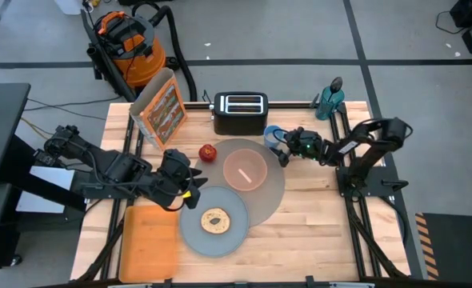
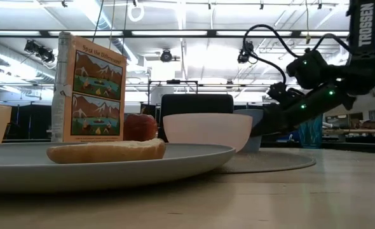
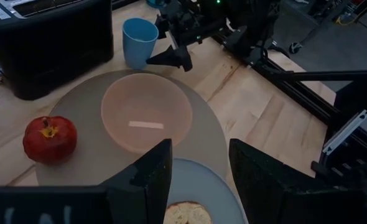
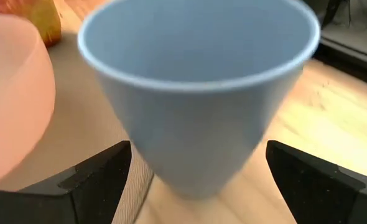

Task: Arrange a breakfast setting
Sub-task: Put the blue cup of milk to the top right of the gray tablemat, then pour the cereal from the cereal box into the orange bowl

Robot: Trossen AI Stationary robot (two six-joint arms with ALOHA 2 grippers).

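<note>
Blue cup (image 1: 273, 134) stands on the table (image 1: 316, 224) at the mat's (image 1: 278, 190) far right edge, between the right tool's (image 4: 199, 171) spread fingers, no squeeze visible. Low view partly hides the cup behind the pink bowl (image 2: 207, 131), which sits on the mat. Apple (image 1: 208, 152) sits at the mat's left edge. Left tool (image 3: 199, 165) hovers half open over the plate (image 1: 214, 232), holding nothing. Food on the plate is cut off in the left wrist view. Dark spoon spotted in the teal cup.
</note>
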